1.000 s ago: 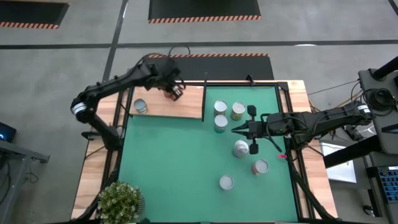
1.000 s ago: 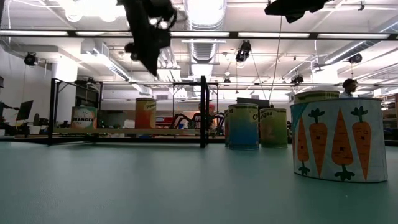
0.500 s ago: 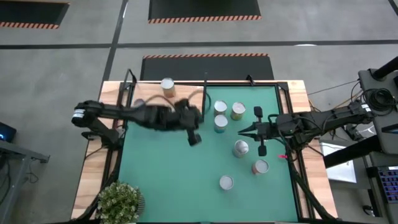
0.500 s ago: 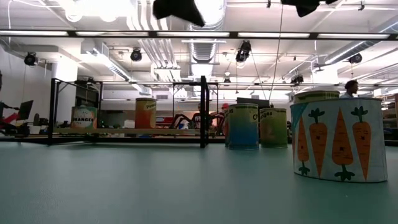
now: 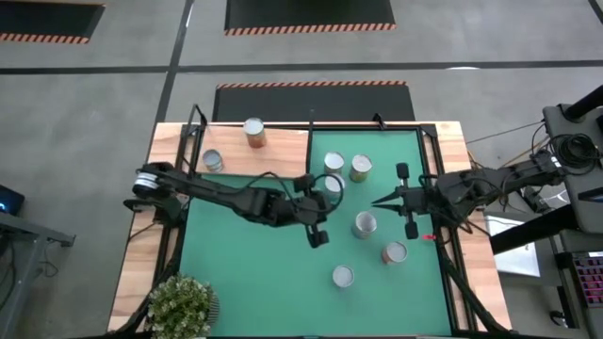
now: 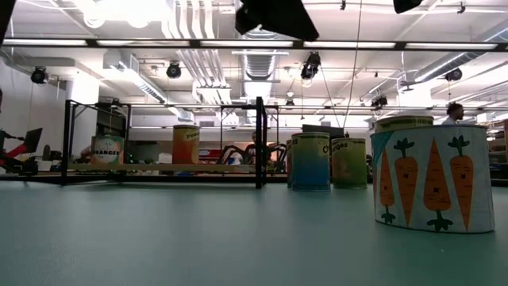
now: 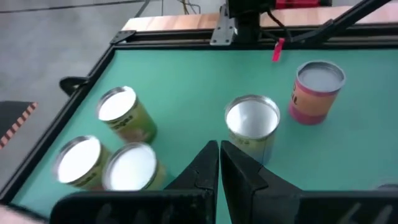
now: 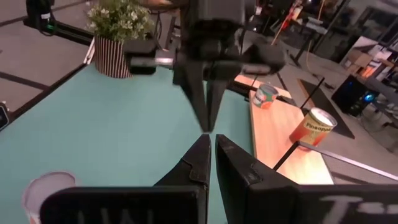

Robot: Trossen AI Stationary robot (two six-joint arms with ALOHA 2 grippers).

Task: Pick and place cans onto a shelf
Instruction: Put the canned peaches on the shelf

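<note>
Both grippers empty above the green mat (image 5: pixel 254 273).
Left gripper (image 5: pixel 327 195), jaws together, hung at 9 o'clock of the right gripper (image 5: pixel 379 201), jaws together; two cans (image 5: pixel 253 132) on the shelf (image 5: pixel 273 155).

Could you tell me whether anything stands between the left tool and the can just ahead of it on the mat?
Nothing visible does. The left tool, fingers shut, points straight at the can, with only bare green mat between them. The three clustered cans stand off to one side, and the pink can to the other.
</note>
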